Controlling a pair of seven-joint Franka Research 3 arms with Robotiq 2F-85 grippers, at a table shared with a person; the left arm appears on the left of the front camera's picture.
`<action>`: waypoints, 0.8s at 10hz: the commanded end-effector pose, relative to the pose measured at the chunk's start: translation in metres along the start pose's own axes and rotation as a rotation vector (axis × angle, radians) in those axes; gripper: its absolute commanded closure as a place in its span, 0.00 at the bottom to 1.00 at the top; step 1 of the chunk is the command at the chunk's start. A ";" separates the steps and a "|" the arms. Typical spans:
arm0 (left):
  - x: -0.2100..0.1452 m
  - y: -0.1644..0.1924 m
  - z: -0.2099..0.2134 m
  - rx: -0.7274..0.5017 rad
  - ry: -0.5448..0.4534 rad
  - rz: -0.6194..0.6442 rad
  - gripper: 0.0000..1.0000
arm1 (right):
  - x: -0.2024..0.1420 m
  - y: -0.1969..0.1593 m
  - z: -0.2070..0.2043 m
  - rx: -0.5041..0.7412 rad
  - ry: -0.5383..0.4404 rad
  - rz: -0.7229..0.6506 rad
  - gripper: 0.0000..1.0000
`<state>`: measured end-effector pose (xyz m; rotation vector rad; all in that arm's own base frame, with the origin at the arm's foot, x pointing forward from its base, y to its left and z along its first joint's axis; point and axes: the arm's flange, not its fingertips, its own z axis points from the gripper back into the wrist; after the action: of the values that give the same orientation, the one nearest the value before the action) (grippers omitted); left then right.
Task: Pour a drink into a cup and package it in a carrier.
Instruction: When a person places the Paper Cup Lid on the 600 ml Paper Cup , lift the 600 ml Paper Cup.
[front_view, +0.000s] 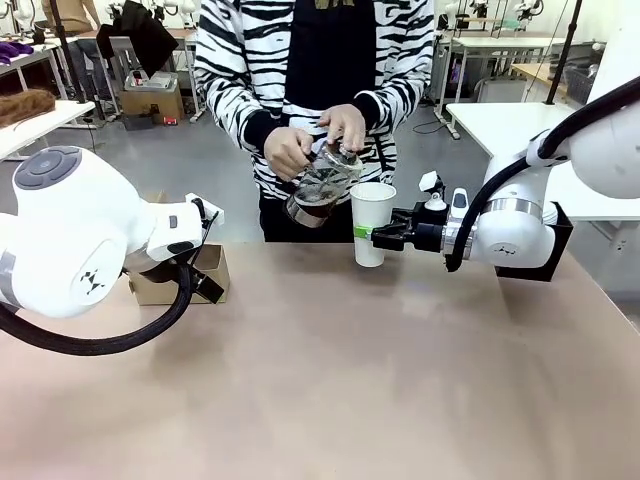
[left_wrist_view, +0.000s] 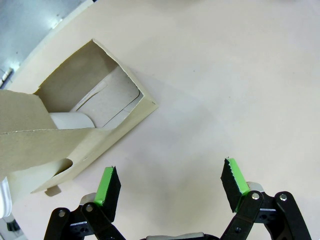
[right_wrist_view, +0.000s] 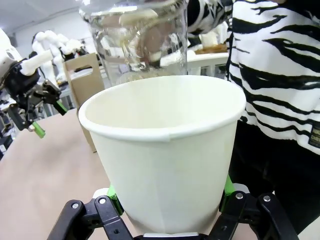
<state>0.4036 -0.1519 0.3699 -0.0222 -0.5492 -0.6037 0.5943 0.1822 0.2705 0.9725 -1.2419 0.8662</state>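
White paper cup (front_view: 372, 205), clamped in our right gripper (front_view: 372, 235) at one o'clock, sits below the person's tilted carafe (front_view: 318, 185); we see no pouring underway. Cardboard carrier (left_wrist_view: 75, 85) lies at ten o'clock beside our left gripper (left_wrist_view: 170, 170), jaws apart; packaging remains.

Table (front_view: 330, 380): tan, beneath the right pincer (front_view: 366, 233).
Striped top (front_view: 400, 50): black-and-white, just beyond that pincer.
White side table (front_view: 500, 125): farther off, well apart from it.
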 end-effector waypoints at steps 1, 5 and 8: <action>0.000 0.000 0.001 -0.002 -0.002 0.001 0.00 | 0.002 0.001 -0.001 -0.003 0.016 -0.009 0.19; 0.000 0.000 0.001 -0.002 -0.002 0.001 0.00 | 0.002 0.001 -0.001 -0.003 0.016 -0.009 0.19; 0.000 0.000 0.001 -0.002 -0.002 0.001 0.00 | 0.002 0.001 -0.001 -0.003 0.016 -0.009 0.19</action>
<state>0.4036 -0.1519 0.3699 -0.0222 -0.5492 -0.6037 0.5943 0.1822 0.2705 0.9725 -1.2418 0.8662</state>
